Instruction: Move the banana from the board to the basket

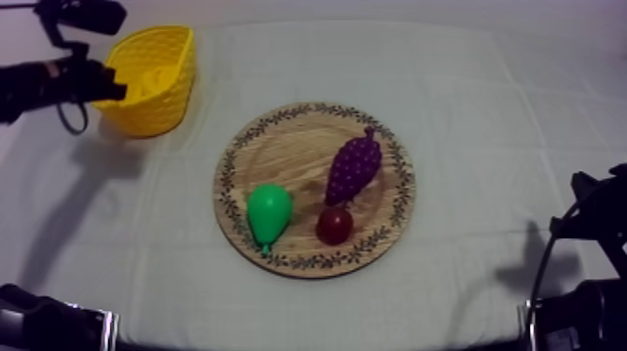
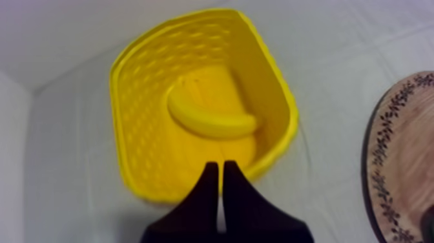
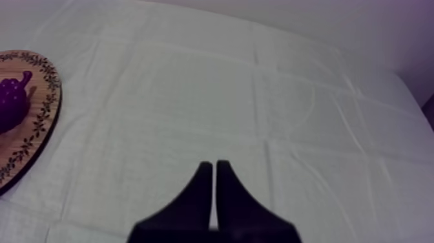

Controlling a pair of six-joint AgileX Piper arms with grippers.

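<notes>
The right gripper (image 3: pixel 214 163) is found nearest, at rest low over the grey-white table cloth (image 3: pixel 258 97). Its two black fingers are pressed together into a narrow wedge with nothing between them. Beyond it, at the middle of the table, a round wooden board with a patterned rim (image 1: pixel 280 149) is seen lying flat. A green toy pear (image 1: pixel 269 213) and a small red fruit (image 1: pixel 334 225) are placed side by side at the board's near edge, with a gap between them. A purple bunch of toy grapes (image 1: pixel 354 168) is laid just behind the red fruit. Farther off, at the far left of the table, a yellow basket with a dimpled wall (image 1: pixel 173 84) is noted, well apart from the board. A yellow toy banana (image 2: pixel 210 119) is recorded lying curved on the basket's floor. The left gripper (image 2: pixel 220 165) is held above the basket's rim, jaws closed together and nothing gripped.
</notes>
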